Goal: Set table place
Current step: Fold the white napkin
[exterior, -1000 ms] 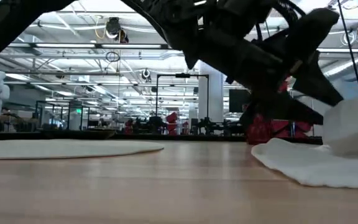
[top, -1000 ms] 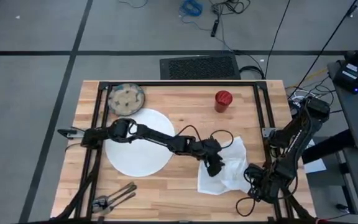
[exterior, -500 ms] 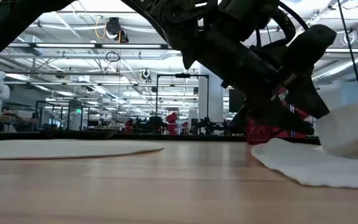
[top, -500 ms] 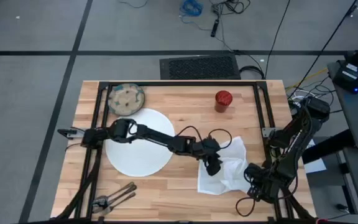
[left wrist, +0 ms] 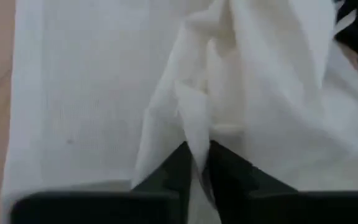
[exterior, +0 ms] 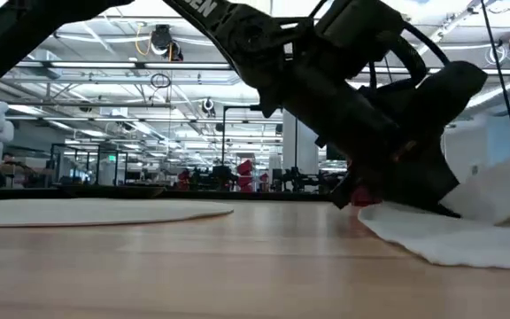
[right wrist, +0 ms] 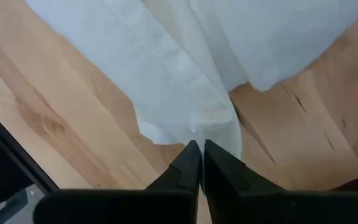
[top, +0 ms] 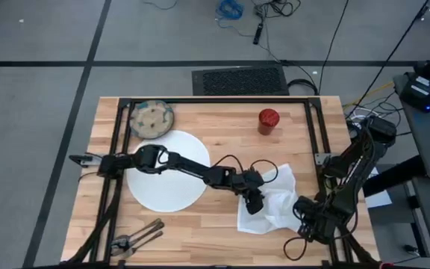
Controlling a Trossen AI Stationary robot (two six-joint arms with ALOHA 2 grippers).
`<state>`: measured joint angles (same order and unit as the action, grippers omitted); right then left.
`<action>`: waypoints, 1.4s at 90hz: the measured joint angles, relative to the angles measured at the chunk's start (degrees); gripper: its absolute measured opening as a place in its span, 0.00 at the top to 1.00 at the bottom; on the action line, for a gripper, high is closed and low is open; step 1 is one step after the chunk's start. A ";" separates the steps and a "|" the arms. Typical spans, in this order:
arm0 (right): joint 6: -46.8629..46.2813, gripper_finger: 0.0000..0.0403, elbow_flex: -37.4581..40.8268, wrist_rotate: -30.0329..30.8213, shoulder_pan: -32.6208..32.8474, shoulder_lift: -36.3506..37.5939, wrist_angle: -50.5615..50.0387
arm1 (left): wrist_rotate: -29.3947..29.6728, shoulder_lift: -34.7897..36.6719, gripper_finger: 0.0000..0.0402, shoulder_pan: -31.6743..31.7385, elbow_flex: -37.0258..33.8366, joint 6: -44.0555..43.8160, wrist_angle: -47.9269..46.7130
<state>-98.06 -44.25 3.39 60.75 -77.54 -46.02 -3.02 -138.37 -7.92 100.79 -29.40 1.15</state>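
**Two robot arms pinch a white napkin on a wooden table**

Seen from above, a light wooden table (top: 222, 142) with a black metal frame holds a place setting that is spread out. A large round white placemat (top: 166, 187) lies on the table's left half. A speckled beige bowl (top: 151, 119) sits just beyond the placemat, near the far left corner. A small red cup (top: 268, 120) stands alone toward the far right. Dark metal cutlery (top: 136, 238) lies in a loose bundle at the near left corner.

A crumpled white cloth napkin (top: 275, 203) lies on the right half of the table, near the front edge. The left arm reaches across the placemat to the napkin's left side. In the left wrist view, the left gripper (left wrist: 196, 163) has its two dark fingers pressed together on a raised fold of the cloth. In the low view, this arm slopes down to the napkin, which rises in a peak at the right.

The right arm bends down at the table's near right corner. In the right wrist view, the right gripper (right wrist: 197, 163) has its fingers closed tight on a corner of the napkin, just above the wood.
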 joint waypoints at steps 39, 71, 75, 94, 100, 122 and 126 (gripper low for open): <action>2.41 1.00 -7.49 10.46 0.00 0.24 -14.90 | 12.44 14.65 1.00 0.62 0.00 13.83 -6.18; 9.89 1.00 -29.49 37.35 -0.09 0.46 -43.96 | 30.99 35.40 1.00 1.22 0.02 24.38 -19.20; 13.84 1.00 -31.50 41.26 -0.31 0.63 -43.64 | 32.40 37.66 1.00 1.25 0.02 24.35 -21.26; 30.66 1.00 -40.58 55.07 -0.33 0.59 -38.91 | 36.57 46.07 1.00 0.35 0.02 22.52 -31.01; 37.32 1.00 -43.31 57.87 -0.33 0.59 -35.79 | 36.61 48.28 1.00 -0.63 0.02 22.24 -33.04; 65.30 1.00 -52.57 61.09 -0.23 0.55 -18.35 | 36.69 56.09 1.00 -7.90 0.02 23.95 -33.57; 70.38 1.00 -54.15 61.05 -0.01 0.55 -15.51 | 36.58 57.34 1.00 -9.30 0.02 24.19 -34.70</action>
<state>-27.68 -98.40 64.44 60.74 -76.99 -61.53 33.56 -81.03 -17.22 100.82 -5.21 -33.55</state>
